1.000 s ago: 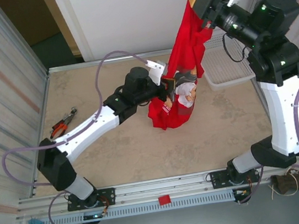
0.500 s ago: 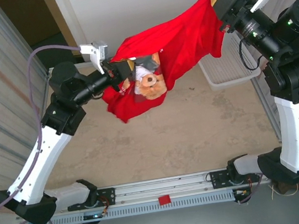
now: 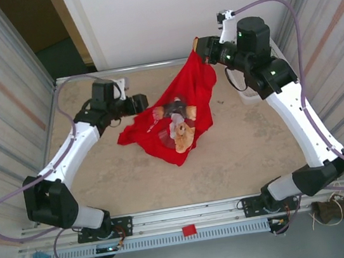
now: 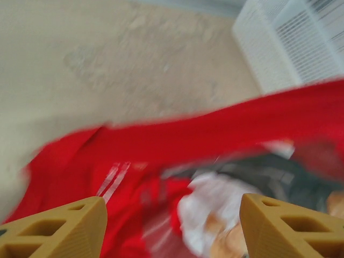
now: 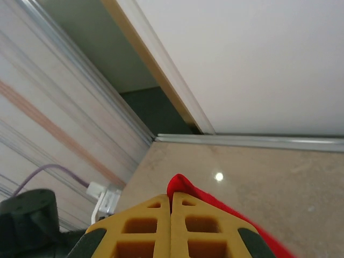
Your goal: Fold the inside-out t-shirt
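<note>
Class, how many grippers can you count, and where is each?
2. The left gripper, open, is at the shirt's left edge; the right gripper is shut on the shirt's far corner. None seem hidden.

The left gripper [image 4: 172, 214] is opening, its jaws now standing apart and clear of the inside-out t-shirt [image 3: 179, 112]. The shirt, stretched in the air between the arms a moment ago, is sagging onto the table [image 3: 133, 173]. The right gripper [image 3: 199, 46] is coming down and inward.
</note>
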Available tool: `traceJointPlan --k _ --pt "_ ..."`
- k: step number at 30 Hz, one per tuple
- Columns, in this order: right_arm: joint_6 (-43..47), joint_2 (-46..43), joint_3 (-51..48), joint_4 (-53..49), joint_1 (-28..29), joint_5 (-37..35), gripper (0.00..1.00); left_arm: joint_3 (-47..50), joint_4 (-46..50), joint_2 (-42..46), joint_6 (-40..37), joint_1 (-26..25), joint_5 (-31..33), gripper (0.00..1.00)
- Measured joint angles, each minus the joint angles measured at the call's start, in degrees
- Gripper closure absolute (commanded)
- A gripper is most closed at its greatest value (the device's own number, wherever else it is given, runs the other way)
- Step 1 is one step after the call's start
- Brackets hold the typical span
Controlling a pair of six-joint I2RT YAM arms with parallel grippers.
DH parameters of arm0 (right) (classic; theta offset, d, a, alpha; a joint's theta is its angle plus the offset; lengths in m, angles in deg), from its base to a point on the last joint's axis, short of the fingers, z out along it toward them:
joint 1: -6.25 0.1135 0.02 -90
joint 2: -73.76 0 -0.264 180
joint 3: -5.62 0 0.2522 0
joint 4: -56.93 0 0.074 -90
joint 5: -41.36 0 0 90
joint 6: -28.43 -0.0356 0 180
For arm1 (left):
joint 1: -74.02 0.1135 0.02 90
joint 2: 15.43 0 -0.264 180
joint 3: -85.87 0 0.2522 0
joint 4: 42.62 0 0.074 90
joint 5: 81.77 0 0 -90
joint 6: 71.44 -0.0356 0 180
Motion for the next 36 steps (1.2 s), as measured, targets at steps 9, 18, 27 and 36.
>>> traceJointPlan --k 9,18,27,36 --pt "0.17 -3.34 -0.24 0.31 -0.74 -0.07 1.00 3.76 0.02 -2.38 -2.45 -6.43 16.90 0.30" --pt "0.35 -6.03 -1.90 -0.24 -1.95 -0.02 1.00 -9.53 -3.06 -22.62 -10.71 -6.67 18.78 0.29" --pt "0.37 3.32 0.59 2.89 -3.50 0.31 1.00 0.42 -4.98 -14.67 -7.56 -11.74 18.16 0.26" --pt "1.07 39.78 27.36 -5.97 -9.49 0.68 0.35 6.71 -3.82 -7.54 -2.21 -16.83 20.04 0.19"
